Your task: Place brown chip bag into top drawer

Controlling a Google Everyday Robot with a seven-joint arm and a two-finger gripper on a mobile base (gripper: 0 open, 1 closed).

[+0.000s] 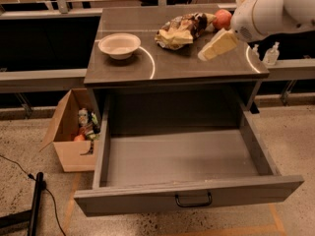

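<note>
Tool (206, 53) just beside brown chip bag (178, 31).

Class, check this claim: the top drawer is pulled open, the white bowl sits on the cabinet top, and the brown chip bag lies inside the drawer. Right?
One error. The camera view shows the brown chip bag lying on the cabinet top, right of the white bowl, not in the open top drawer. The pincer hovers over the cabinet top just right of the bag.

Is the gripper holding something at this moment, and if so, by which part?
Nothing is held. The gripper hangs over the cabinet top, beside the brown chip bag, not touching it.
</note>
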